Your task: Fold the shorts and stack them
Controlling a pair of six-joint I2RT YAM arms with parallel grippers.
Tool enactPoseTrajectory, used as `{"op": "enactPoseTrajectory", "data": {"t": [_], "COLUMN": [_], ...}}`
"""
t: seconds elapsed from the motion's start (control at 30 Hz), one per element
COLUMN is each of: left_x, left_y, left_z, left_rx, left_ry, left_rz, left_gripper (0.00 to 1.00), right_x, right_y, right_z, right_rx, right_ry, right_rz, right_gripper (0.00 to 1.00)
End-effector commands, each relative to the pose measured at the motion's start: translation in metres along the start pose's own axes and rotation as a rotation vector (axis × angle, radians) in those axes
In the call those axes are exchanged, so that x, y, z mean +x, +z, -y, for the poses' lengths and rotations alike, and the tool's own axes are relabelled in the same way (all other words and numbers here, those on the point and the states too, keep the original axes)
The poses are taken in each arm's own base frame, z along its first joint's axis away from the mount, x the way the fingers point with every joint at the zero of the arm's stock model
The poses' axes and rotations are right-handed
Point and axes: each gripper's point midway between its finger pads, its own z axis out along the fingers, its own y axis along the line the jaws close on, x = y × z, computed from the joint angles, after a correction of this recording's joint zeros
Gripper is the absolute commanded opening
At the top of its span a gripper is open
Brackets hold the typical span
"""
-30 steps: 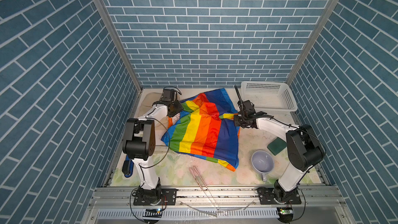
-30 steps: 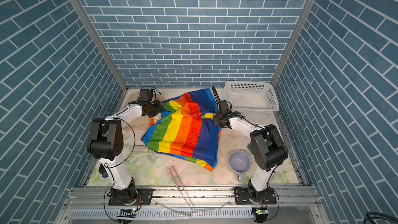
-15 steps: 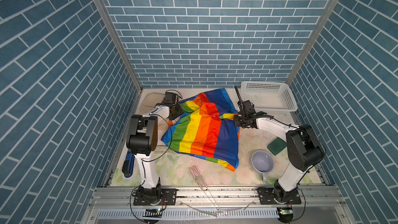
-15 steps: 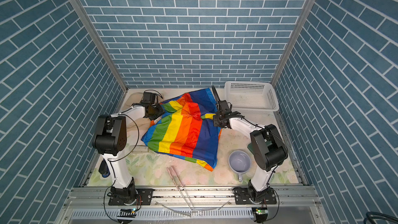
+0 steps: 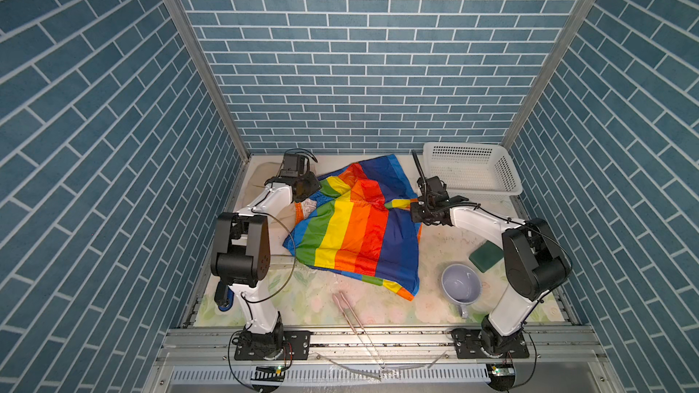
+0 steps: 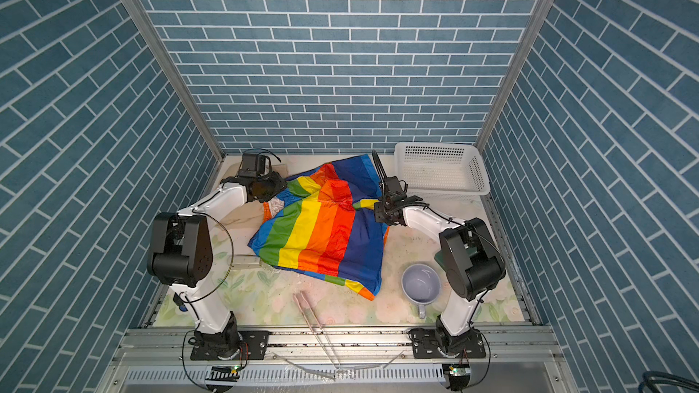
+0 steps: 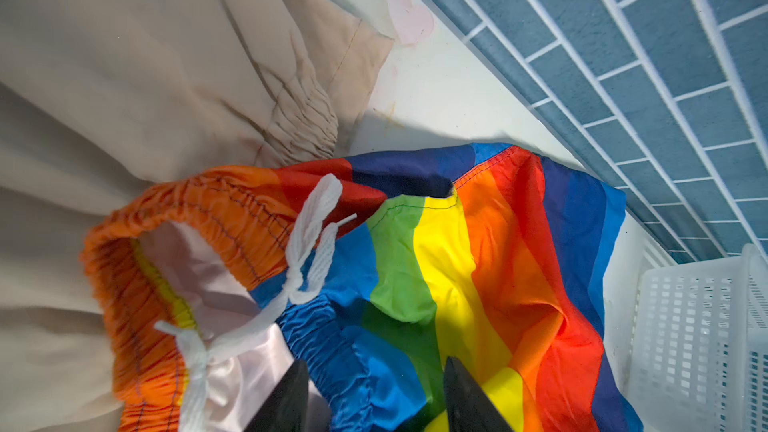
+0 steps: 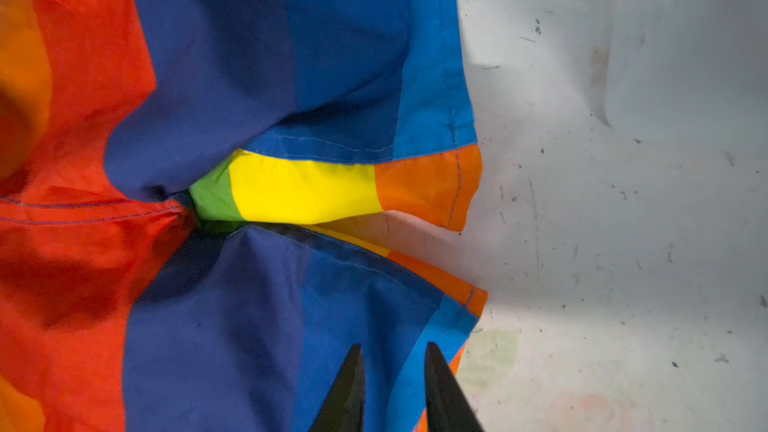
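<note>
Straddling the waistband of the rainbow shorts (image 5: 355, 232), spread mid-table partly over the beige shorts (image 7: 145, 76), with left gripper (image 7: 376, 363) fingers apart, probably preparing a pinch for folding; poising right gripper (image 8: 392, 349) fingers nearly together over the blue hem, grip impossible to tell.

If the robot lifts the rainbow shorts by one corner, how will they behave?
Probably floppy: the rainbow shorts lie in soft folds, so the rest would hang and drag. Likely light and somewhat slippery, since the cloth looks thin and shiny. The loose white drawstring may dangle or snag.
</note>
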Motion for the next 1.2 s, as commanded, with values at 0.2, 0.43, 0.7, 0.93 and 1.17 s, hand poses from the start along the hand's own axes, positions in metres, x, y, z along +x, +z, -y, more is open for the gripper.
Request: {"op": "enactPoseTrajectory", "data": {"t": [0.2, 0.43, 0.7, 0.93, 1.17], "left_x": [0.035, 0.047, 0.020, -0.030, -0.037], "left_y": [0.018, 0.035, 0.018, -0.044, -0.060], "left_z": [-0.017, -0.010, 0.005, 0.023, -0.001], "left_rx": [-0.066, -0.070, -0.099, -0.172, -0.298], "left_ry": [-0.002, 0.016, 0.078, 0.244, 0.336], "left_rz": [-0.080, -0.113, -0.057, 0.093, 0.138], "left_gripper": [0.53, 0.47, 0.00, 0.00, 0.00], "right_x": [0.019, 0.018, 0.022, 0.021, 0.019], "right_y": [0.007, 0.010, 0.010, 0.008, 0.001], "right_z": [0.005, 0.004, 0.006, 0.004, -0.005], "right_rx": [0.014, 0.009, 0.017, 0.003, -0.028], "right_ry": [0.012, 0.014, 0.006, 0.019, 0.026], "right_rz": [-0.046, -0.045, -0.053, -0.041, -0.034], "right_gripper": [0.27, 0.27, 0.27, 0.27, 0.27]}}
